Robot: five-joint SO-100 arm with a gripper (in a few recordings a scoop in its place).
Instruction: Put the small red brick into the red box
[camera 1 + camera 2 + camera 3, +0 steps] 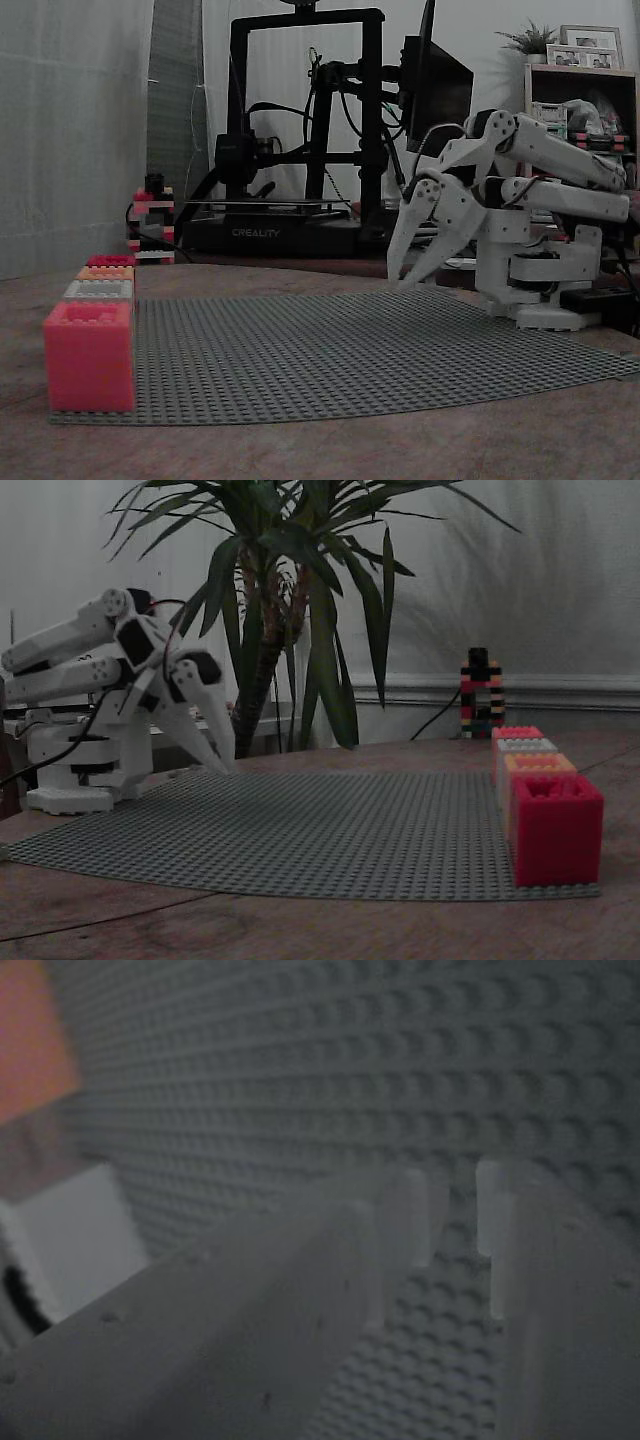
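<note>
Wrist view: gripper (455,1220) jaws slightly parted, empty, tips near grey baseplate (300,1060); red box (556,825) far ahead, awaiting brick

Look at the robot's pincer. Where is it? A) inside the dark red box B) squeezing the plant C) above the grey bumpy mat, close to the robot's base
C: in both fixed views the white pincer hangs open over the near-base edge of the grey studded mat, far from the row of boxes with the red box at the mat's other end.
</note>
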